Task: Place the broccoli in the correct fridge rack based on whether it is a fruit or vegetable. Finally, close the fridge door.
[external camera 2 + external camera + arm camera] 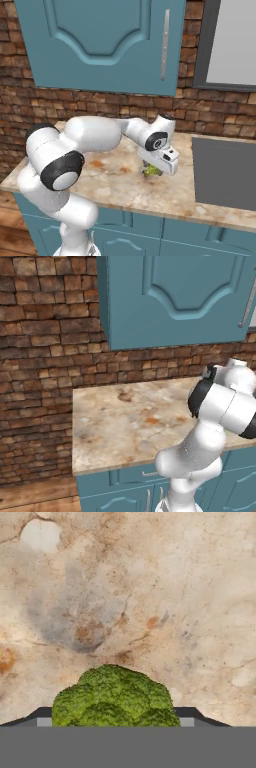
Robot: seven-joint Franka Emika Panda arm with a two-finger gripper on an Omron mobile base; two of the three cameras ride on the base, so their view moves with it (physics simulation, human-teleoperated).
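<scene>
I am looking over a beige marbled stone counter (115,187) set against a red-brown brick wall (45,346), with teal cupboard doors (100,40) overhead. My white arm reaches out low over the counter, and the gripper (152,169) points straight down at the small bumpy yellow-green broccoli floret (151,170).

In the right base view the broccoli sits directly under the hand, at the level of the counter top. In the hand view its green crown (115,699) rises between the two dark fingertips (42,713), filling the gap from one side to the other. The jaws look drawn in against the floret from both sides, so I judge that the hand has hold of the broccoli at a half-open width (I cannot tell whether it has left the stone yet).

The step in hand, as I read it, is securing and lifting the floret. To do it well I would raise the hand straight up and slowly, keeping the wrist vertical, and watch that the crown does not slip down between the tips. The clump is bumpy and rounded, so it could roll out of a pinch on its widest part. I would clear the counter fully before driving the base toward the fridge.
</scene>
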